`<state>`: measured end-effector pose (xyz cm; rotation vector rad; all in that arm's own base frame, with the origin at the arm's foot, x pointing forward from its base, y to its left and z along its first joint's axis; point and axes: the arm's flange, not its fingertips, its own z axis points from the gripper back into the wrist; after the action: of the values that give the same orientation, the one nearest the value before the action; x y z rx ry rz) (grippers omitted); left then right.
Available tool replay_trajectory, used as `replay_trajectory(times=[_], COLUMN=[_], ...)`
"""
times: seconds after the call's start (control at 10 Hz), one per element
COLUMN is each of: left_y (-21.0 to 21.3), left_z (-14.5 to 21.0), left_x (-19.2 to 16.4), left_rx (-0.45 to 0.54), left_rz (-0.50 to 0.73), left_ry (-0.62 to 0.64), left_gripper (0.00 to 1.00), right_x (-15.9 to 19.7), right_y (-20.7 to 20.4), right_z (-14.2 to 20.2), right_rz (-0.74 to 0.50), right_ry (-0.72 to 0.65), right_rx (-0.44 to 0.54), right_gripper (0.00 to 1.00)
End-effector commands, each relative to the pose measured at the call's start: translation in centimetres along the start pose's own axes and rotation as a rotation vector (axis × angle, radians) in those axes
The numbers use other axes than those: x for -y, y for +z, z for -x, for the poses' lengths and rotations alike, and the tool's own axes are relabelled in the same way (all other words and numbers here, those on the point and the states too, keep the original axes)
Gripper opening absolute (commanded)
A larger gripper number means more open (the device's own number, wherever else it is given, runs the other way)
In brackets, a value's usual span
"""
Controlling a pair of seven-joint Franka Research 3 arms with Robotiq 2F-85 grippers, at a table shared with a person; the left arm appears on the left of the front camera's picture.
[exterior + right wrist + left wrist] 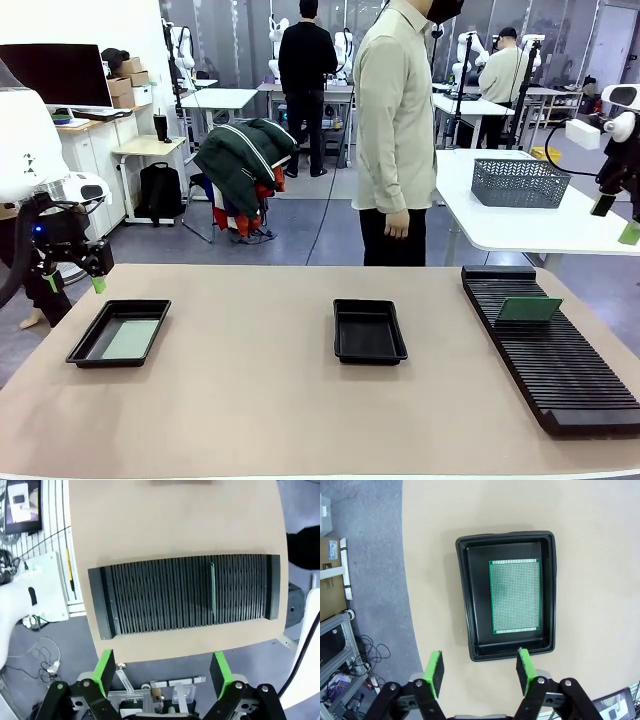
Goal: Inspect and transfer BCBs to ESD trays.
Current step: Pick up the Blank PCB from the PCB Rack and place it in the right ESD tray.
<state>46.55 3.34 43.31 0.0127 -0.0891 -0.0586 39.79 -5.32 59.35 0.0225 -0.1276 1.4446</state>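
The left gripper (479, 670) is hanging with its jaws apart and nothing between them, raised above the table's (250, 400) left end. Just below and ahead of its green pads (434, 672), the left tray (462, 595) is lying flat on the table, and a board (515, 596) is resting face up on its floor, sitting closer to one long wall than the other. From the front, that tray is sitting near the table's left edge with the gripper up beside its far corner.

The right gripper (616, 220) is hovering high at the right side, jaws spread wide and empty. Looking down past its fingers, the rack (150, 600) is stretching across the table's right end, and a second board (530, 309) is standing on edge in one of its slots, toward the far end.

The middle tray (340, 330) is sitting bare near the table's centre, well apart from both the left tray and the rack. A person (395, 130) is standing at the far side, arms hanging down, and a mesh basket (520, 183) is resting on a white table behind
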Motion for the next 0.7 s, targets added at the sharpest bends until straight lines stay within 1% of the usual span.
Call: replay_trajectory(times=[0.0,0.1,0.2,0.3,0.4,0.6], left_y=[-0.1,-0.1,-0.1,-0.1,-0.1,-0.1], left_z=[0.05,0.05,0.05,0.05,0.05,0.05], left_x=[-0.06,-0.06,-0.06,-0.06,-0.06,-0.06], left_rx=[0.004,0.004,0.004,0.004,0.004,0.004], left_rz=[0.003,0.003,0.003,0.003,0.003,0.003], left_ry=[-0.007,-0.007,-0.007,-0.007,-0.007,-0.007], left_gripper=[0.78,0.78,0.78,0.78,0.78,0.78], right_x=[0.04,0.29,0.44,0.55,0.08,0.08], right_y=[-0.2,-0.34,-0.47,-0.23,-0.04,-0.04], right_z=[1.46,1.78,2.0,2.04,1.34,1.34], right_rz=[0.006,0.004,0.005,0.028,0.0,0.0], right_ry=[0.055,0.043,0.061,0.037,0.04,0.04], right_rx=[-0.003,-0.001,0.009,0.015,0.002,0.002], right_gripper=[1.0,1.0,1.0,1.0,1.0,1.0])
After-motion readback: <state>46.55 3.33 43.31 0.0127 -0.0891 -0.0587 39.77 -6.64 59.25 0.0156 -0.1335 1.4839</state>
